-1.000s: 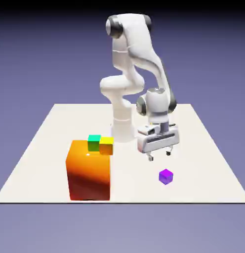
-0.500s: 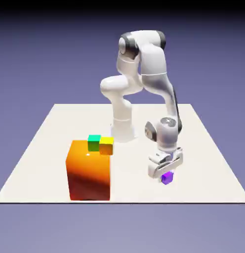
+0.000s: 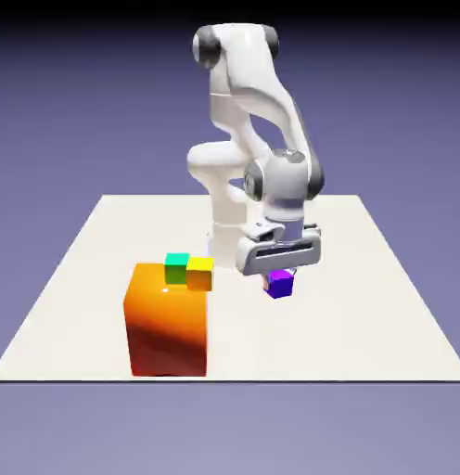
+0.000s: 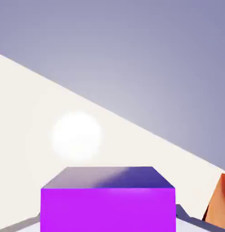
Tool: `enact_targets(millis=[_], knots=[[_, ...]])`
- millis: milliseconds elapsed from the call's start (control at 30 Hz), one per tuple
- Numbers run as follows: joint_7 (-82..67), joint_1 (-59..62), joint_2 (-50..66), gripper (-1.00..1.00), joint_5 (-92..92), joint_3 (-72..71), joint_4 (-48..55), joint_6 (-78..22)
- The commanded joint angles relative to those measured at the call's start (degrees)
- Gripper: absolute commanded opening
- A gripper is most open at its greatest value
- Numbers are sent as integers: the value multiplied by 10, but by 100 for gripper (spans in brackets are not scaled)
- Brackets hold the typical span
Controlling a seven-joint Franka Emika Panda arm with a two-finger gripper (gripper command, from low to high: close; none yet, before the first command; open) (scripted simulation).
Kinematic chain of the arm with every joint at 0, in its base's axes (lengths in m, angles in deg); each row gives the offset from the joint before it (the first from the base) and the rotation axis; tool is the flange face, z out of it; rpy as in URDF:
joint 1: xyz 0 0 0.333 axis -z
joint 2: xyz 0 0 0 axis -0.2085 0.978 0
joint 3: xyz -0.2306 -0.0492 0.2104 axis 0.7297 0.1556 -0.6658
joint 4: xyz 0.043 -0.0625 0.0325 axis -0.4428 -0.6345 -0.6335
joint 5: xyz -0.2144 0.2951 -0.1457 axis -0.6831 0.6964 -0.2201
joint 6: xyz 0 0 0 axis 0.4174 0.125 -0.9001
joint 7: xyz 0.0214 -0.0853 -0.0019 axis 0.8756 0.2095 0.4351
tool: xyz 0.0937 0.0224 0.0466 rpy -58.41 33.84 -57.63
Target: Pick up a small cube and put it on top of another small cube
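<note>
One purple cube (image 3: 281, 284) is clamped in the pincer (image 3: 277, 275) and hangs clear above the table (image 3: 382, 306), so the carry step is under way, and next it must travel to the yellow cube (image 3: 199, 272) beside the green cube (image 3: 177, 267) atop the orange block (image 3: 167, 325).

Two small cubes (image 3: 189, 269) side by side atop big block (image 3: 166, 325); third cube (image 3: 280, 283) off table (image 3: 382, 315), toward exterior view's right.

White arm (image 3: 257, 102), grey joint caps
</note>
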Motion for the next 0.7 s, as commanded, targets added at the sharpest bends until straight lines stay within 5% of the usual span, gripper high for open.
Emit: enact_targets(millis=[0,233,433,467,667], knots=[[1,14,-15,-100,2,10,8,-25],[-5,115,-104,-100,41,87,64,-192],[-12,114,-51,-100,48,94,7,-82],[-12,114,-51,100,48,94,7,-82],[-5,115,-104,100,41,87,64,-192]])
